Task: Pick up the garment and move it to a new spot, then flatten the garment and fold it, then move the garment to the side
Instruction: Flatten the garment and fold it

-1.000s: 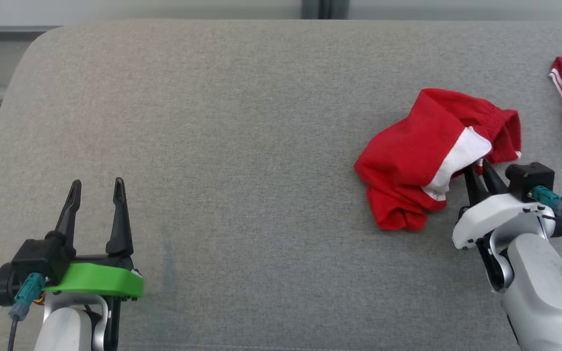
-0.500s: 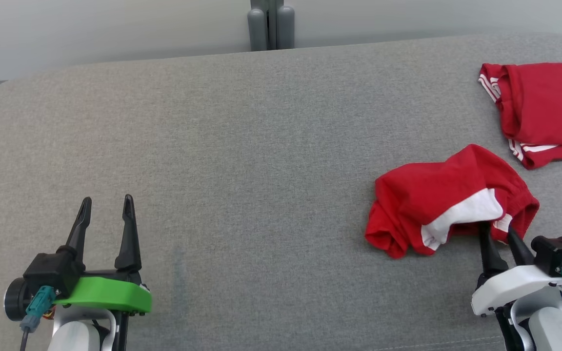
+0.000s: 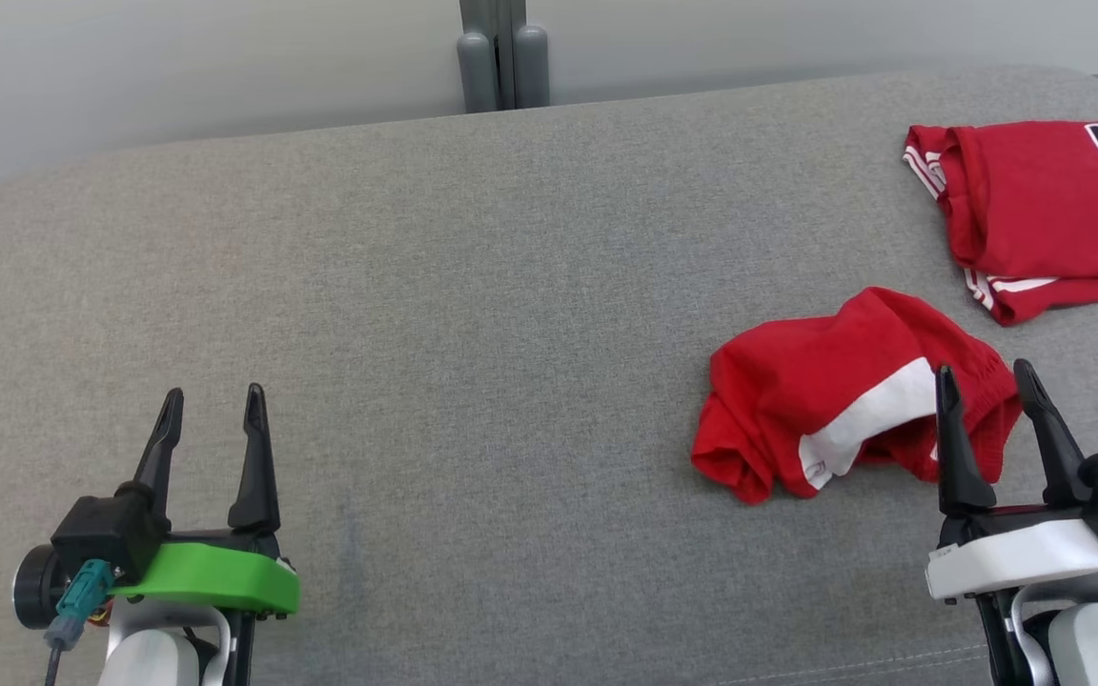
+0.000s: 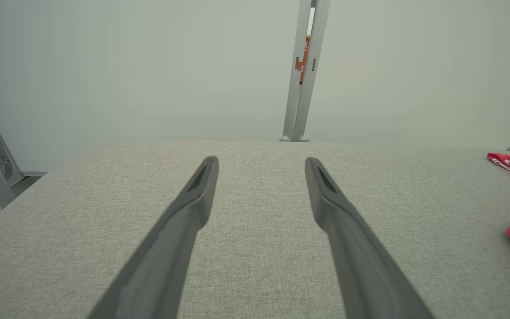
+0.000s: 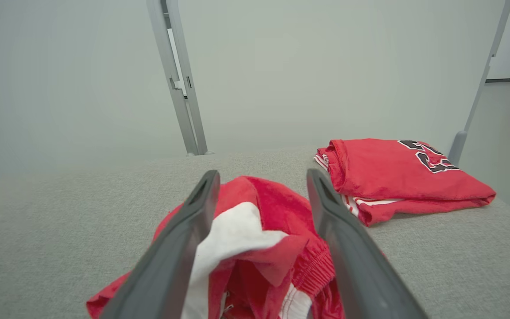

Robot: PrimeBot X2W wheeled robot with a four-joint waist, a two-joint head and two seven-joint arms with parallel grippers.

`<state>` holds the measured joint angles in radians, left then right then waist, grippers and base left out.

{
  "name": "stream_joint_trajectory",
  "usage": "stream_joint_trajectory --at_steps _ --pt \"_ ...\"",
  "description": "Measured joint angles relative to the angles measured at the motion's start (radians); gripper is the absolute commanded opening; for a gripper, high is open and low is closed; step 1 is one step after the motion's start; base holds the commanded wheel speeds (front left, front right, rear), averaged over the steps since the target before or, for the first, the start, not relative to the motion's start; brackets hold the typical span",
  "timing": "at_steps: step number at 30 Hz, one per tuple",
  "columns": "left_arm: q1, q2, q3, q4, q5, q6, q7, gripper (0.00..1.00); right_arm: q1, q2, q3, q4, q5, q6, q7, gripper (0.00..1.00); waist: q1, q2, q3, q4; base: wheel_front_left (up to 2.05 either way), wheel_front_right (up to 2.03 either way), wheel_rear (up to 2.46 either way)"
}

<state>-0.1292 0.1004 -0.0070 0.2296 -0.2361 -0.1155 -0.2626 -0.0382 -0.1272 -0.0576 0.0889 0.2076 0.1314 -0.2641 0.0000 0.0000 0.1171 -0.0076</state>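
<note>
Right gripper [image 3: 981, 370] has just opened wide, releasing the crumpled red-and-white fabric garment [image 3: 797, 400], which lies near the right edge of the grey fabric-covered bench [image 3: 473, 286]. Relocation appears complete; flattening follows. Left gripper [image 3: 213, 391] stands open, empty.

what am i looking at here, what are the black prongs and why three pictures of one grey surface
This is a two-armed robot; the black prongs are the fingers of its claws. The wide picture is from a camera on its head, looking down: left claw at lower left, right claw at lower right. The other two come from wrist cameras looking along each claw's own fingers. On the grey padded surface lie crumpled red shorts with a white panel and, further back, a folded red jersey with dark numerals. Both claws are open and hold nothing; the right one's fingers are raised above part of the shorts.
</note>
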Motion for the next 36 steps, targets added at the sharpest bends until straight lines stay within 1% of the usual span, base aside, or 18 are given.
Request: stream_joint_trajectory --at_steps 5,7,9,13,14,19,22,26,29,35,36 --pt "0.0 -0.001 -0.034 0.01 0.006 -0.005 0.0 1.0 0.025 0.023 -0.001 -0.049 -0.011 0.0 0.0 1.0 0.0 0.0 0.002 -0.016 0.0 0.0 0.0" --pt "-0.005 -0.001 -0.064 0.021 0.01 -0.008 0.0 1.0 0.028 0.025 0.005 -0.054 -0.019 0.0 0.0 1.0 0.0 0.0 0.003 -0.023 0.0 0.0 0.0" --pt "-0.02 -0.002 -0.115 0.04 0.018 -0.009 0.0 1.0 0.027 0.03 0.015 -0.058 -0.025 0.0 0.0 1.0 0.0 0.0 0.007 -0.033 0.0 0.0 0.0" --pt "-0.073 -0.006 -0.243 0.087 0.035 -0.012 0.004 1.0 0.009 0.033 0.046 -0.064 -0.036 0.0 0.0 1.0 0.0 0.0 0.018 -0.058 0.0 0.0 0.0" --pt "-0.102 -0.009 -0.323 0.112 0.034 -0.012 0.007 1.0 -0.004 0.034 0.065 -0.066 -0.037 0.0 0.0 1.0 0.0 0.0 0.025 -0.073 0.0 0.0 0.0" --pt "-0.196 -0.01 -0.528 0.188 0.0 -0.013 0.015 1.0 -0.032 0.035 0.096 -0.068 -0.04 0.0 0.0 1.0 0.0 0.0 0.048 -0.118 0.0 0.0 0.0" --pt "-0.25 -0.009 -0.622 0.238 -0.019 -0.013 0.015 1.0 -0.051 0.041 0.117 -0.068 -0.04 0.0 0.0 1.0 0.0 0.0 0.065 -0.144 0.0 0.0 0.0" --pt "-0.316 -0.004 -0.719 0.305 -0.046 -0.013 0.014 1.0 -0.07 0.047 0.129 -0.068 -0.04 0.0 0.0 1.0 0.0 0.0 0.09 -0.183 0.0 0.0 0.0" --pt "-0.345 0.001 -0.772 0.351 -0.07 -0.013 0.012 1.0 -0.076 0.053 0.135 -0.068 -0.04 0.0 0.0 1.0 0.0 0.0 0.107 -0.212 0.0 0.0 0.0" --pt "-0.397 0.007 -0.819 0.429 -0.114 -0.013 0.005 1.0 -0.082 0.062 0.135 -0.069 -0.041 0.0 0.0 1.0 0.0 0.0 0.137 -0.262 0.0 0.0 0.0" --pt "-0.405 0.005 -0.824 0.442 -0.123 -0.013 0.005 0.57 -0.082 0.063 0.135 -0.069 -0.042 0.0 0.0 1.0 0.0 0.0 0.142 -0.269 0.0 0.0 0.0"
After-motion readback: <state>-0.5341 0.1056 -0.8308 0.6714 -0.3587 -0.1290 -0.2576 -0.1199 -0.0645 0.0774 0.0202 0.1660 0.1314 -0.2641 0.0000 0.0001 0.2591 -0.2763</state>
